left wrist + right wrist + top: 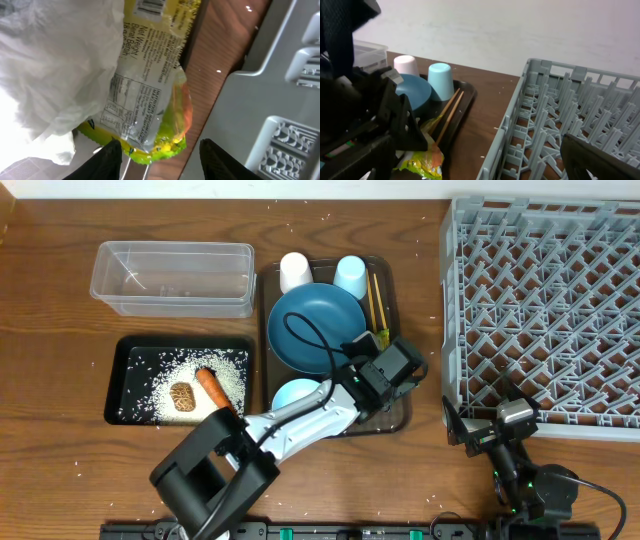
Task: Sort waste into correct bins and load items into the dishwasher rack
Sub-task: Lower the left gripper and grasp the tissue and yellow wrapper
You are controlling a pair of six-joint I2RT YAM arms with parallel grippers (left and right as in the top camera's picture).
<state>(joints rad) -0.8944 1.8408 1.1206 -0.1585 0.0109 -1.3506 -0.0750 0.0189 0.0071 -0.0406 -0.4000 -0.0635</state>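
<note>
**Left arm.** The left arm reaches across the brown serving tray (268,285) toward its right edge. The left gripper (160,157) points down at the green-yellow snack wrapper (150,100). Its fingers (111,159) are parted, and the lower end of the wrapper lies in the gap between them. One finger overlaps the wrapper's edge, and clear space shows beside the other. No grip on the wrapper can be seen.

**Right arm.** The right gripper (485,425) is held well above the counter (60,430), just beside the near left corner of the dishwasher rack (545,310). Its fingers are spread wide and nothing is in them.

**Waste.**
- The wrapper lies on the serving tray, at the near end of the chopsticks (451,107).
- A crumpled white tissue (45,75) lies against the wrapper.
- The black tray (115,395) holds the carrot (210,385), the brown food lump (182,397) and scattered rice (160,375).
- The clear tub (170,275) stands behind the black tray.

**Dishes.** All of them are on the serving tray.
- The white cup (295,272) and the light blue cup (350,277) stand upside down, side by side at the far end.
- The dark blue plate (315,328) sits in the middle.
- The bowl (298,395) is at the near end, partly under the left arm.
</note>
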